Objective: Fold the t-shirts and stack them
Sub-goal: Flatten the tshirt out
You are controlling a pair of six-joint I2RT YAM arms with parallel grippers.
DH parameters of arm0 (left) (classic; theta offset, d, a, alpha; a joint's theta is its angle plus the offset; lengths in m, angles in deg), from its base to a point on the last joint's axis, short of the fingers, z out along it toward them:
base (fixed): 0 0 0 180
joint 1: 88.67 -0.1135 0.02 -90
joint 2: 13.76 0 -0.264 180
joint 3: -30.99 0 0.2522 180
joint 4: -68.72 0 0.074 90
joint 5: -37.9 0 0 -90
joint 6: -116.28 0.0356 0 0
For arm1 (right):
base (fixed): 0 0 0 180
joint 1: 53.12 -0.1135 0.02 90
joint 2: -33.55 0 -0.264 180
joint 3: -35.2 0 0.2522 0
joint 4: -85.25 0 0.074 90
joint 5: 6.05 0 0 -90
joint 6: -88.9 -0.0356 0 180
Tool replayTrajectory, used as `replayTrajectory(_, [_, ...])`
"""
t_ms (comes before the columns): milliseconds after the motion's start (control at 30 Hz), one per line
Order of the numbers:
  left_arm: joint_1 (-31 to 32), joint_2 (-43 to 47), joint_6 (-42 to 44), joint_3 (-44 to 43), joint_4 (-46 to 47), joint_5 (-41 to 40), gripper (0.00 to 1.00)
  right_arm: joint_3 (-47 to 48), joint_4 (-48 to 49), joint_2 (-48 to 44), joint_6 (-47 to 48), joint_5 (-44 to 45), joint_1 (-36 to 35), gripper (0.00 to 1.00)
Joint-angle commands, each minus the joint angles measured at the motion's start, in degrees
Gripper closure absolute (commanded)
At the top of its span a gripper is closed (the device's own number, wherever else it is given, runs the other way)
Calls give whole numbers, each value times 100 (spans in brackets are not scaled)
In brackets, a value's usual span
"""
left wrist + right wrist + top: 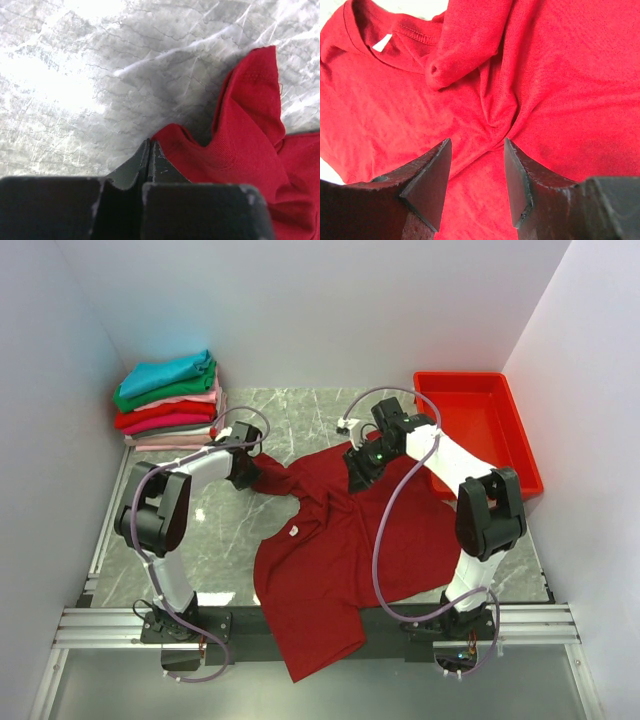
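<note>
A large dark red t-shirt (340, 550) lies crumpled on the marble table, one sleeve hanging over the near edge and its white neck label (295, 531) facing up. My left gripper (248, 468) is at the shirt's left sleeve. In the left wrist view it (149, 142) is shut, with the sleeve cloth (245, 130) just right of the tips and nothing seen between them. My right gripper (358, 472) is open over the shirt's far middle part. In the right wrist view it (476, 142) straddles a wrinkle in the cloth (560, 100), with the label (382, 42) at upper left.
A stack of folded t-shirts (170, 400), teal on top, then green, pink, red and grey, sits at the far left against the wall. A rigid red plastic tray (480, 430) stands at the far right. Walls close in on both sides.
</note>
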Motion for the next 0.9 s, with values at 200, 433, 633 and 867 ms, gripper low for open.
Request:
replayTrajectory(200, [-144,1540,806,897,-243,83,100,454,251,-457,-241,983,602,46])
replayTrajectory(433, [-1611,2965,763,2030,196,1515,100,2124,-250,1009,-513,1942,875,46])
replayTrajectory(633, [-2728,3002,921,1839,223,2288,100,3582,-319,2134,-936,2506,875,46])
replayTrajectory(867, [-3441,2081,1210,881,91,2509,100,4621,-303,2988,-1033,2919,910,47])
